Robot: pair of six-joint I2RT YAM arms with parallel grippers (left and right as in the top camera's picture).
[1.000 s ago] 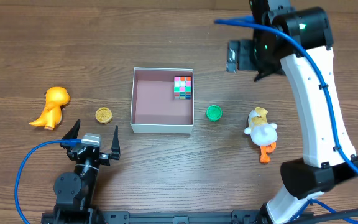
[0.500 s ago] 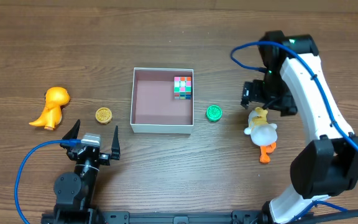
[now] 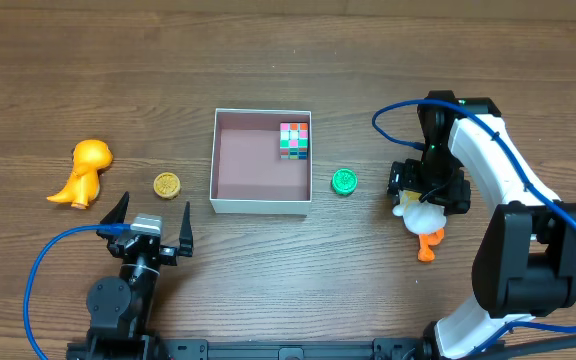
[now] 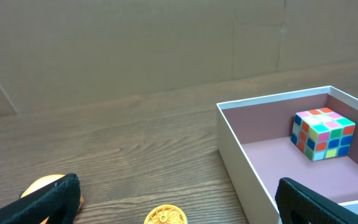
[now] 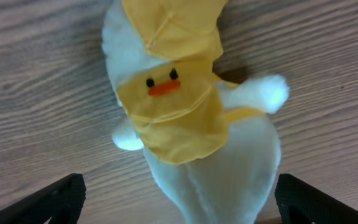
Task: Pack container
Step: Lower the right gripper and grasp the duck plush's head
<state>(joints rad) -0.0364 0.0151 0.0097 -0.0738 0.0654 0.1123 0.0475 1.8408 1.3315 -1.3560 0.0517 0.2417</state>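
Note:
The container [image 3: 261,207] is a square white-walled box with a pinkish floor, at mid-table. A colourful puzzle cube [image 3: 294,140] sits in its far right corner. The same white wall [image 4: 241,168] and cube [image 4: 323,133] show in the left wrist view. A white plush duck [image 3: 425,218] in a yellow cap lies to the right of the box. My right gripper [image 3: 424,194] hangs open just over it, and in the wrist view the right gripper [image 5: 185,202] has a finger on each side of the duck [image 5: 197,124]. My left gripper [image 3: 151,218] is open and holds nothing, near the front left edge.
An orange dinosaur [image 3: 83,172] and a yellow disc [image 3: 167,185] lie left of the box. The disc [image 4: 165,216] shows between the fingers of the left gripper [image 4: 179,202]. A green disc [image 3: 344,181] sits between the box and the duck. Blue cables trail from both arms.
My right arm has swung down from the back of the table and lowered over the duck, jaws still open. The left arm has not moved.

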